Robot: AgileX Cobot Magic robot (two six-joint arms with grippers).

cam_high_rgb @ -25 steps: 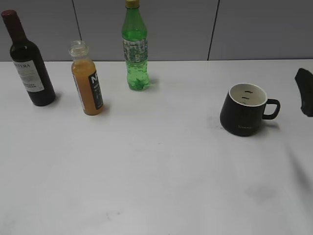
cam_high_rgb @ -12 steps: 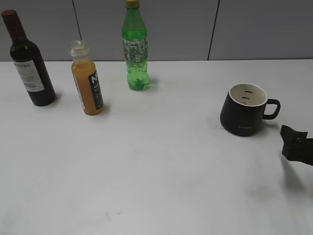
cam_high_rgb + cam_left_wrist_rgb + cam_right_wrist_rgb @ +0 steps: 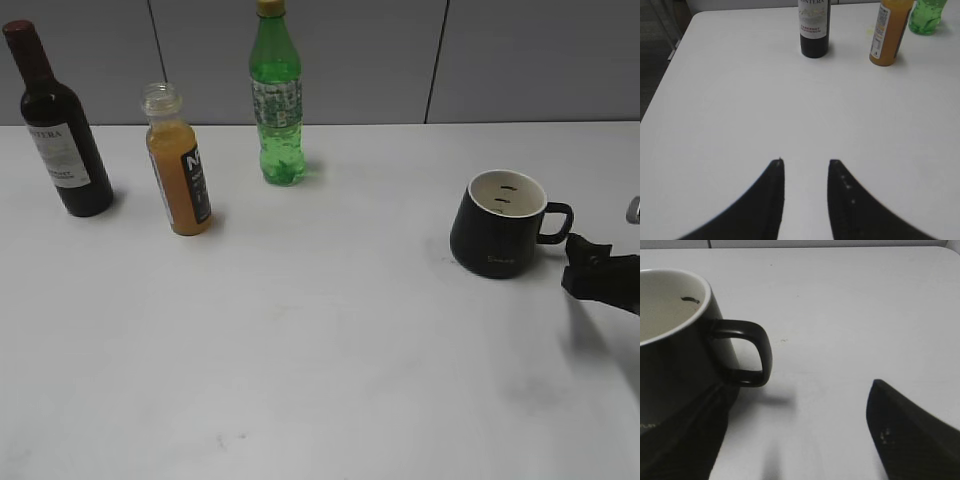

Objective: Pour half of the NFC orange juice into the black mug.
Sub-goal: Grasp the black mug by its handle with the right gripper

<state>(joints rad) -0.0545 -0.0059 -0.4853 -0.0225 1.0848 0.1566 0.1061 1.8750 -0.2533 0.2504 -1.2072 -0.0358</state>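
The right jaws (image 3: 800, 440) are standing wide apart, holding nothing, just beside the loop handle of the squat matte black mug (image 3: 497, 223), whose cream inside is showing. The left jaws (image 3: 805, 167) are gaping narrowly over bare white counter (image 3: 320, 360). Well to the left, the small clear plastic bottle of orange juice (image 3: 178, 165) is standing upright, its black label showing a white "N". Beside it, a dark wine bottle (image 3: 60, 130) is reading "TERA", and a green soda bottle (image 3: 275, 95) is standing behind.
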